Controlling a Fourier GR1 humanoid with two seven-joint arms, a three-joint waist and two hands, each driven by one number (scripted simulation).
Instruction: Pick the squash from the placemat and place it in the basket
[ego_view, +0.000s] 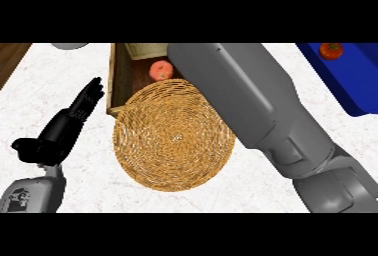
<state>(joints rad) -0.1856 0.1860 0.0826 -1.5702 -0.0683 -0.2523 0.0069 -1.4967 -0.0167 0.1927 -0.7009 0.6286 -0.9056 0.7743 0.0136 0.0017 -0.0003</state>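
My left hand (63, 131) rests open at the left, fingers straight, holding nothing, while my right hand is hidden past its forearm (251, 100), which runs along the woven disc (173, 145) toward the box (118, 80), where a round orange fruit (160, 70), perhaps the squash, shows no clear long axis.

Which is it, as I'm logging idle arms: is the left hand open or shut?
Open. The left hand shows straight fingers, beside the woven placemat, curled round nothing.
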